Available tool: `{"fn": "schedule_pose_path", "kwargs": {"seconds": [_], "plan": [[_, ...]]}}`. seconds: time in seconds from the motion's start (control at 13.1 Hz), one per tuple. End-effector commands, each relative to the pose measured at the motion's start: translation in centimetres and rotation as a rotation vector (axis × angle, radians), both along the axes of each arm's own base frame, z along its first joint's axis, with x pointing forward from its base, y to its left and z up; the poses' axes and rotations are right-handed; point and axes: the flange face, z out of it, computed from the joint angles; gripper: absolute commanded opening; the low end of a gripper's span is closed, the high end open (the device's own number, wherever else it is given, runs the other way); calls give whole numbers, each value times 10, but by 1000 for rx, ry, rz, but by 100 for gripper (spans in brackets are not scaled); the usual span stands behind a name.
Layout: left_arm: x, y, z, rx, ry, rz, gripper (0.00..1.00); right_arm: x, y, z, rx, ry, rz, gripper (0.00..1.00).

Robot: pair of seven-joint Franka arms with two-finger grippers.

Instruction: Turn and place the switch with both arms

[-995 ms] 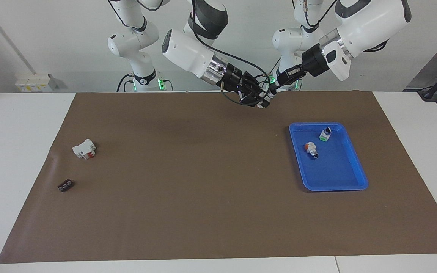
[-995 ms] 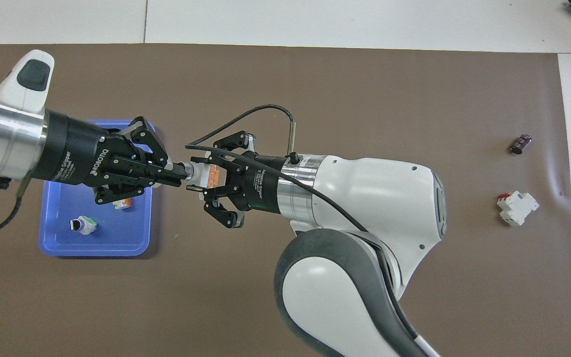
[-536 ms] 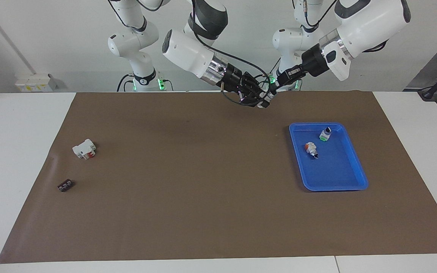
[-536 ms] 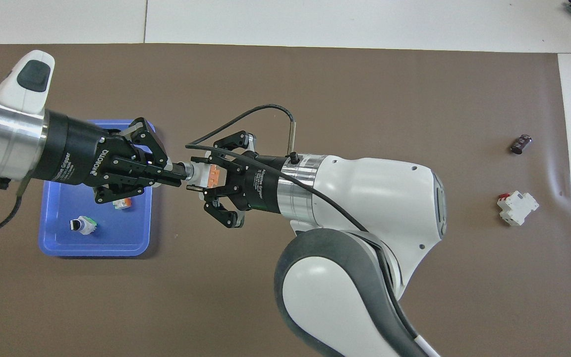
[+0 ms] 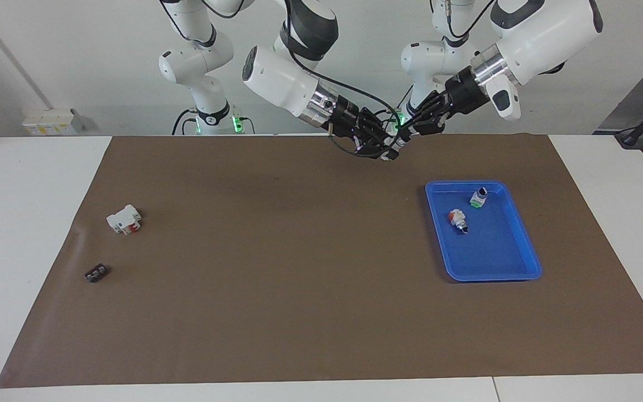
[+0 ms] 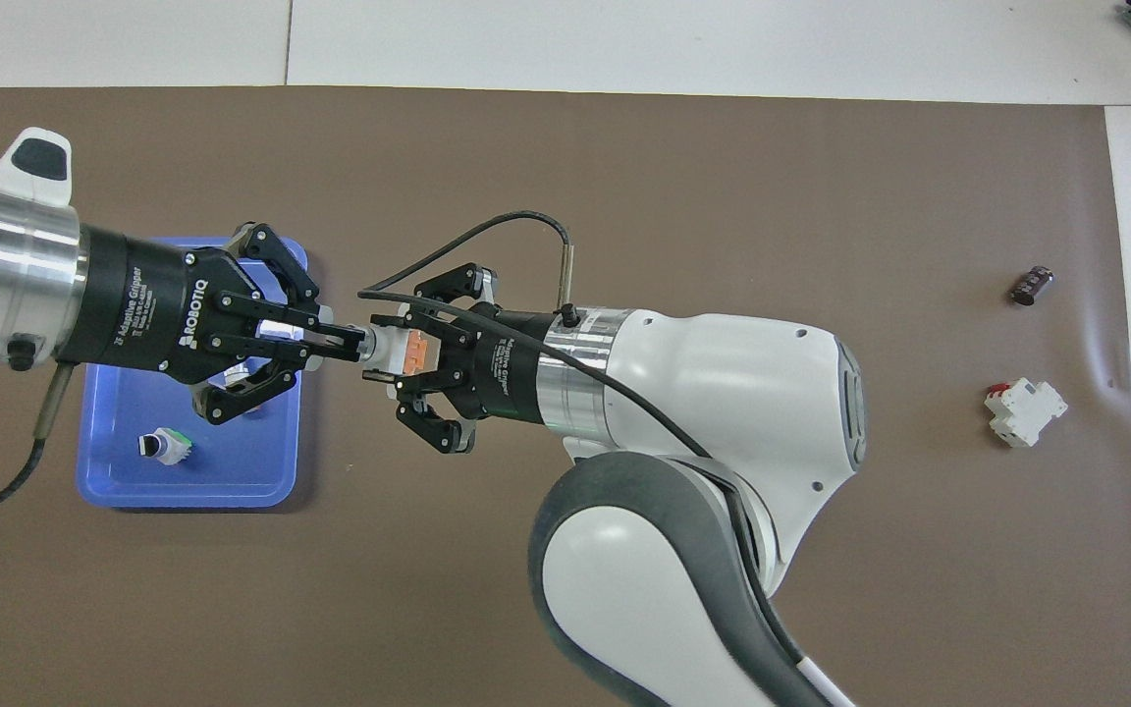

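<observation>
The switch [image 6: 399, 351] is held in the air between both grippers, white with its orange end block [image 6: 414, 352] showing. My left gripper [image 6: 357, 342] comes in over the blue tray [image 6: 114, 491] and is shut on the switch's knob end. My right gripper [image 6: 384, 349] is shut on the switch's body from the other end. In the facing view the switch [image 5: 393, 142] sits high above the brown mat between the left gripper [image 5: 405, 132] and the right gripper [image 5: 387, 149]. It hangs over the middle of the mat, front to back, beside the tray [image 5: 494, 272].
Two more switches lie in the tray, one with a green block [image 5: 478, 197] [image 6: 165, 447] and one with an orange block [image 5: 457, 218]. A boxy white part with red [image 5: 124, 219] [image 6: 1025, 410] and a small black ribbed block [image 5: 96, 273] [image 6: 1031, 285] lie toward the right arm's end.
My left gripper has rolled about its own axis while staying on the switch's knob end. Both grippers and the switch have shifted slightly toward the tray.
</observation>
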Motion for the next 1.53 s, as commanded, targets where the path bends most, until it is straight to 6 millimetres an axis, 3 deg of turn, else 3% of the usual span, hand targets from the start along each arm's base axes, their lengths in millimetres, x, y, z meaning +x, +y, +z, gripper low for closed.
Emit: {"fn": "schedule_pose_path", "kwargs": {"seconds": [0.0, 0.77, 1.38, 1.45], "plan": [[12, 49, -10, 37, 62, 219, 0, 2, -9, 15, 19, -12, -28, 0], [15, 72, -22, 299, 454, 929, 0, 2, -9, 15, 19, -12, -28, 0], [15, 72, -27, 304, 481, 965, 0, 1, -9, 16, 21, -6, -28, 0], [15, 72, -27, 304, 477, 961, 0, 0, -9, 17, 23, -6, -28, 9]]}}
